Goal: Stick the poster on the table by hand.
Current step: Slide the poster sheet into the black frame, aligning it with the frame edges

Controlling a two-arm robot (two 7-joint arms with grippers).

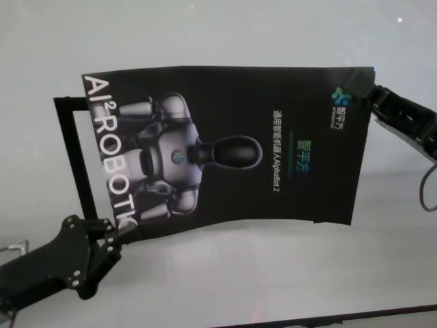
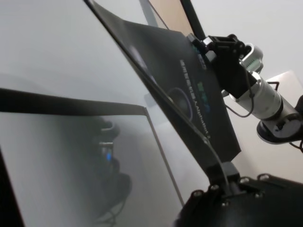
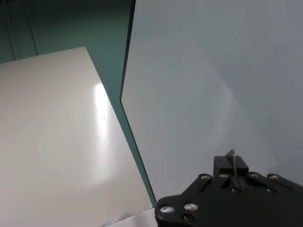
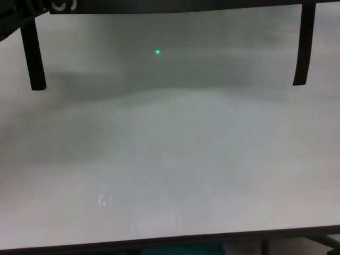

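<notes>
Head view: large thin black glossy poster (image 1: 232, 154) held above the white-grey glossy table (image 1: 225, 287), long axis running left to right. White lettering "AI² ROBOTIC" runs along its left end; a silver-grey robot picture lies sideways, head toward the right. Left black gripper (image 1: 115, 240) is clamped on the near left corner; right black gripper (image 1: 369, 92) is clamped on the far right corner.

Left wrist view: poster (image 2: 189, 99) tilted, edge pinched in the jaws.

Right wrist view: sheet edge (image 3: 231, 163) nipped in the jaws.

Chest view: two narrow black tape strips (image 4: 33, 53) lie on the table (image 4: 170, 175).
</notes>
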